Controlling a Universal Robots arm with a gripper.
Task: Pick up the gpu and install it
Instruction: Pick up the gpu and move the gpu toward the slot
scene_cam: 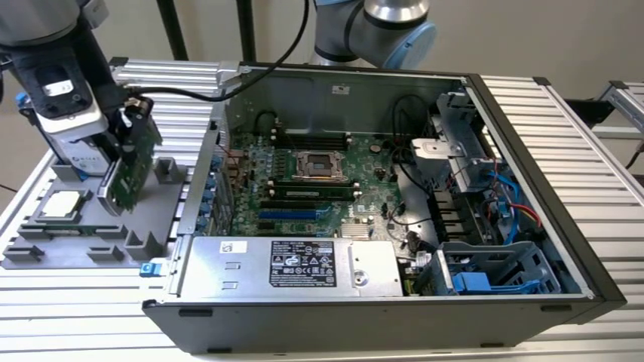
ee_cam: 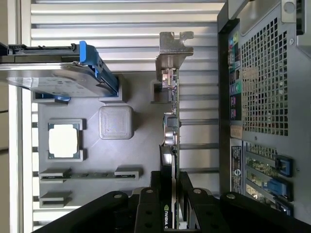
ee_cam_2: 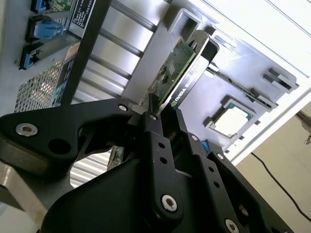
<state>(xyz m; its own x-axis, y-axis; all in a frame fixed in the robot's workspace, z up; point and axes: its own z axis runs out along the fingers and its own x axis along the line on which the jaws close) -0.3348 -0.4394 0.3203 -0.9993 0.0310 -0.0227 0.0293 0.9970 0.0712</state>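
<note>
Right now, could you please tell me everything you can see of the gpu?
The gpu is a thin card with a green circuit board on one face, a black cooler on the other and a silver metal bracket at one end. It stands on edge, slightly tilted, over the grey tray at the exterior view's left of the open computer case. The tool is shut on its edge. Whether it touches the tray, I cannot tell.

An open computer case (scene_cam: 352,326) holds a motherboard (scene_cam: 312,181) and a power supply (scene_cam: 292,268). Just beside the case, at the exterior view's left, a grey tray (scene_cam: 101,226) carries a processor chip (scene_cam: 62,204) and a blue-tabbed hard drive (ee_cam: 48,73).
</note>
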